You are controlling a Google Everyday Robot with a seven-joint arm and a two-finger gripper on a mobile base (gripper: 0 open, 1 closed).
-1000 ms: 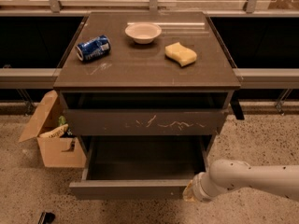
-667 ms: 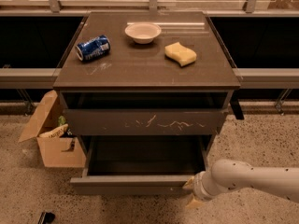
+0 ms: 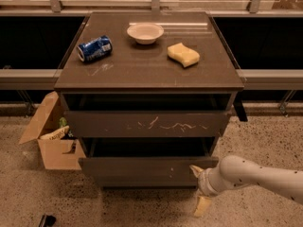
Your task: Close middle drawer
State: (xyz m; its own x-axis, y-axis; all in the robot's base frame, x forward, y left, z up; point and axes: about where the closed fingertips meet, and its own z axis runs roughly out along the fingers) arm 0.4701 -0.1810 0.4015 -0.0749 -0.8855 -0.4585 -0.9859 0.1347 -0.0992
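Observation:
The middle drawer (image 3: pixel 142 166) is a wide, plain dark grey-brown front with a tiny white speck. It stands a little way out of the cabinet (image 3: pixel 147 74), with a dark gap above it. My gripper (image 3: pixel 199 188) is at the drawer's right end, low and in front of the cabinet. Its fingers are spread apart and hold nothing. The upper fingertip (image 3: pixel 195 170) rests against the right end of the drawer front. The lower fingertip (image 3: pixel 202 205) hangs below it, near the floor.
The drawer with white scratches (image 3: pixel 147 123) above also stands slightly out. On the cabinet top lie a blue can (image 3: pixel 94 48), a white bowl (image 3: pixel 145 32) and a yellow sponge (image 3: pixel 183 54). An open cardboard box (image 3: pixel 53 138) sits on the floor at the left.
The middle drawer has slid back into the cabinet by most of its open length. My gripper has moved with it toward the cabinet.

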